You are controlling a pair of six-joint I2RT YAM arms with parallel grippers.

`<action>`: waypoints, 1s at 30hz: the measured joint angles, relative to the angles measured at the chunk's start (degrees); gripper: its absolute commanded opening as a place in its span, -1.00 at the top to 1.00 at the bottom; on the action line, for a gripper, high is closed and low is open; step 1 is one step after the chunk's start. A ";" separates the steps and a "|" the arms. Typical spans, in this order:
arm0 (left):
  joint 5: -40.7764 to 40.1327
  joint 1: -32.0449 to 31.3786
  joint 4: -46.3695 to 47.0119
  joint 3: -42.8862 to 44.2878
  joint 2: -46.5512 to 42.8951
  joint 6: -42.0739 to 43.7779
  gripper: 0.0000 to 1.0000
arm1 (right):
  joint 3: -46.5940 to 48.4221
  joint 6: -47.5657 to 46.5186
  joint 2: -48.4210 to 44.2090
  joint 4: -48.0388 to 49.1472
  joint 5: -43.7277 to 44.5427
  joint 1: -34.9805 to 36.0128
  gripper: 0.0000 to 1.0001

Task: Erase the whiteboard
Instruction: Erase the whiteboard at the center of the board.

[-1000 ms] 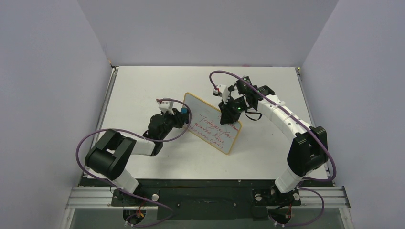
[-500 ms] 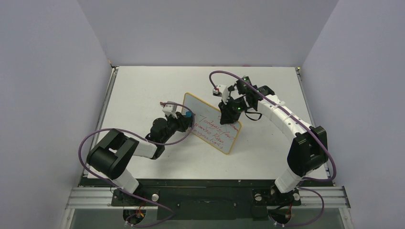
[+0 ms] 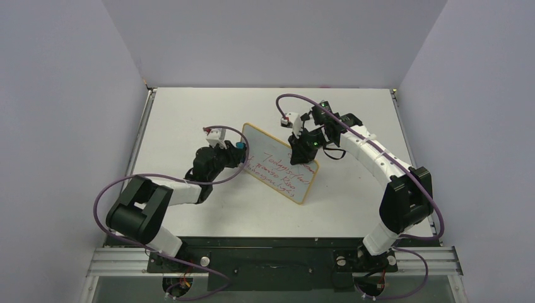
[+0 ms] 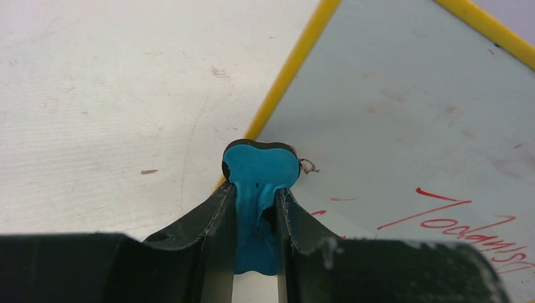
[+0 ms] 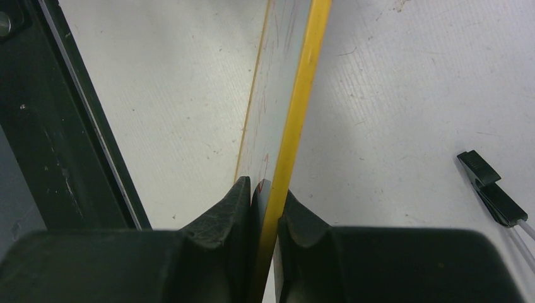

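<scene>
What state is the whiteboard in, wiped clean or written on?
Written on: red handwriting crosses the whiteboard; only the corner by the blue eraser looks bare, with faint smudges.

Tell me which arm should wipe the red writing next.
Left. The left fingers hold the blue eraser at the whiteboard edge, near the writing; the right fingers are clamped on the frame.
</scene>
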 measured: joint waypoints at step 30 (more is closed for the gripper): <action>5.25 -5.16 1.09 3.06 3.21 0.31 1.00 | 0.02 0.68 0.00 -1.51 1.42 -0.44 1.00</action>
